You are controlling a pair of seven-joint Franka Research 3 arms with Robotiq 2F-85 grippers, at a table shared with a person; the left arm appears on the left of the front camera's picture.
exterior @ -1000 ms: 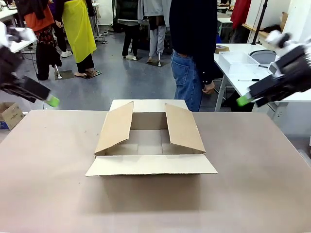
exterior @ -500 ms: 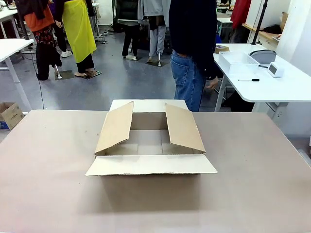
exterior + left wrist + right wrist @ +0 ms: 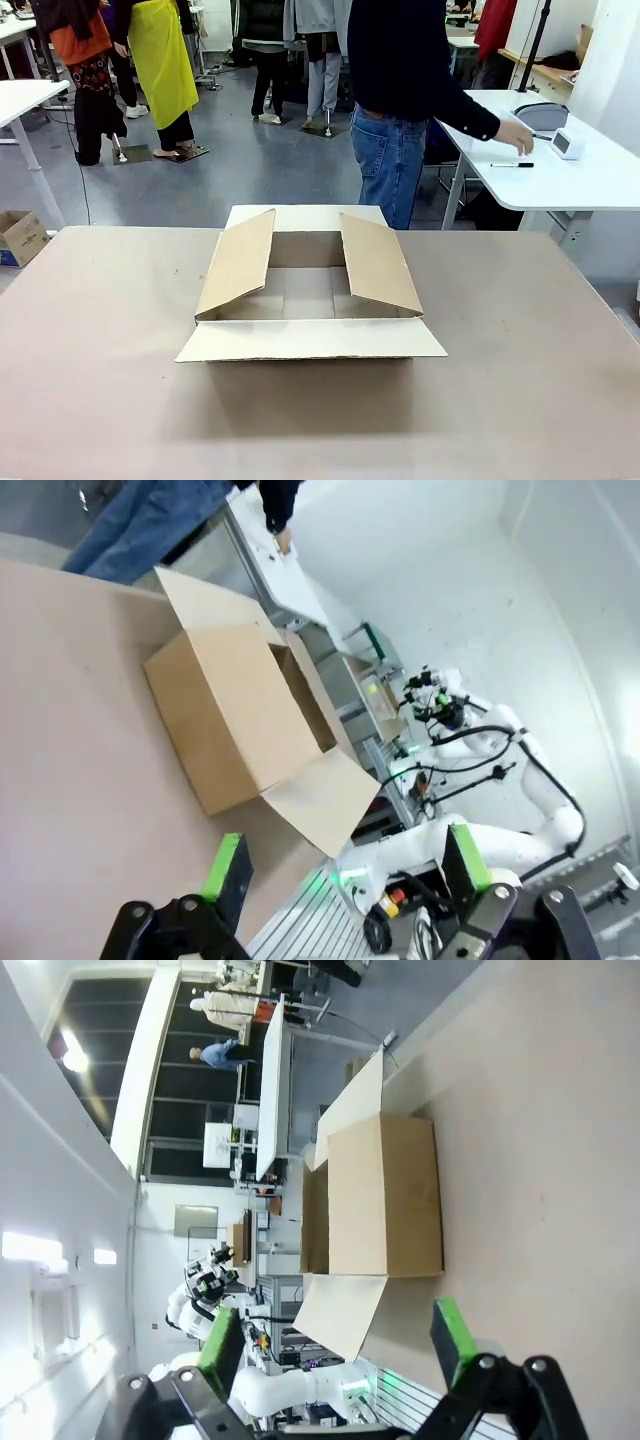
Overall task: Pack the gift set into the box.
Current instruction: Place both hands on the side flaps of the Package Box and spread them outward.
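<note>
Front view: box (image 3: 310, 290) mid-table, 4 flaps open, inside looks bare | your left gripper (image 3: 345, 845) and right gripper (image 3: 335, 1325) spread wide, holding nothing | person's hand (image 3: 515, 137) over side table (image 3: 600, 185) | packing not started, all left

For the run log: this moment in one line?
box: flaps open, looks empty | left gripper: open, empty | right gripper: open, empty | person's hand: at side table
</note>
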